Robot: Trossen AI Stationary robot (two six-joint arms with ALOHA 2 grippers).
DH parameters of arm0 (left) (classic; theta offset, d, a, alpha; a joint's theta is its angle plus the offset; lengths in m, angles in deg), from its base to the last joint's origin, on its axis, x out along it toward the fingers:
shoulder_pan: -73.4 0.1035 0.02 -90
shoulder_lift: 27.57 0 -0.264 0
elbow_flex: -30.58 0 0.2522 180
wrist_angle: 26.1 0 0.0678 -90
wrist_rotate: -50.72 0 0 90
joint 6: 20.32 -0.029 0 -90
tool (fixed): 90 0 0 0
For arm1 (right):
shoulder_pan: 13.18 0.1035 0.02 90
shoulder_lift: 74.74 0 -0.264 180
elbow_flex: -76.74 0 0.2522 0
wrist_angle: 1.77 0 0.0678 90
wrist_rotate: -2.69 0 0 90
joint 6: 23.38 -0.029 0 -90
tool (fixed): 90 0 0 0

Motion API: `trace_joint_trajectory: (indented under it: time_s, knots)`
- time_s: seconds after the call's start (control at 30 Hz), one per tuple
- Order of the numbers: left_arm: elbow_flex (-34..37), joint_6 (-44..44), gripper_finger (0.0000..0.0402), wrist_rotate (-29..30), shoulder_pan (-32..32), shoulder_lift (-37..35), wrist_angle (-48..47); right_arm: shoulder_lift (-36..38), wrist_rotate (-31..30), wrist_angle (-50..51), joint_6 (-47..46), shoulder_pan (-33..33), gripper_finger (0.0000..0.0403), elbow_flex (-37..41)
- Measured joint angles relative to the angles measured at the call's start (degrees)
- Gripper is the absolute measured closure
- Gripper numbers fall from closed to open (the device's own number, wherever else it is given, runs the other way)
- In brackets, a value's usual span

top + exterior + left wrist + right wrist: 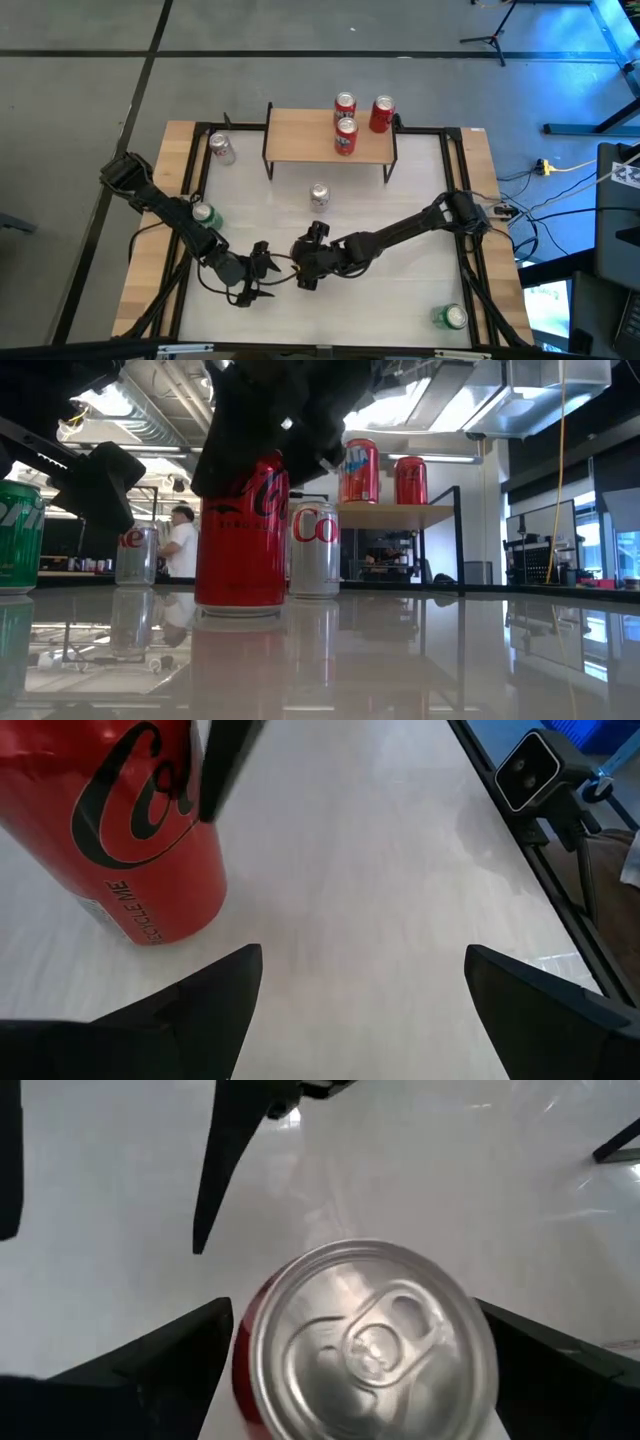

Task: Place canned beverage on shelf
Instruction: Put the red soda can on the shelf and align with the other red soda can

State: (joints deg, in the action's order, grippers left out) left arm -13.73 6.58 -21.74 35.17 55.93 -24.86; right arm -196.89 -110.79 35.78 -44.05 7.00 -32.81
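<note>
A red cola can (pixel 370 1345) stands upright on the white tabletop near the table's middle, also in the low view (pixel 240 530). My right gripper (pixel 352 1308) hangs open over it from above at a slant. Its two fingers (pixel 150 1370) stand on either side of the can's top, and no touch shows. My left gripper (pixel 360 980) is open just to the left of the can (pixel 130 830), with nothing between its fingers. The shelf (pixel 300 140) stands at the far edge and carries three red cans (pixel 346 135).
A silver can (pixel 319 195) stands in front of the shelf. Another silver can (pixel 221 148) is at the far left. One green can (pixel 203 213) stands by the left arm and another (pixel 450 317) at the near right. A person (pixel 183 540) shows beyond the table.
</note>
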Motion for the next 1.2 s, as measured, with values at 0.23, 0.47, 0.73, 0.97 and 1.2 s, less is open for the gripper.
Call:
trace_joint_trajectory:
  time_s: [0.23,0.47,0.73,0.97,1.2]
  knots:
    - [0.0,0.0,0.0064,0.0,0.0,0.0,0.0,0.0,-0.6,-0.1,0.1,0.0,0.0074,0.0]
    - [0.0,0.0,0.0064,0.0,0.0,0.0,0.0,0.1,-0.5,-0.1,1.2,0.1,0.0116,-0.1]
    - [0.0,0.0,0.0064,-0.4,0.0,0.0,0.3,5.4,-3.5,5.9,3.0,1.7,0.0116,-0.2]
    - [0.1,-0.4,0.0064,-0.1,-0.4,0.0,2.7,14.9,-7.0,15.2,1.2,1.9,0.0116,-0.3]
    - [0.0,-0.7,0.0064,4.2,-0.8,0.0,4.8,25.5,-14.5,27.0,-0.4,0.8,0.0116,-0.3]
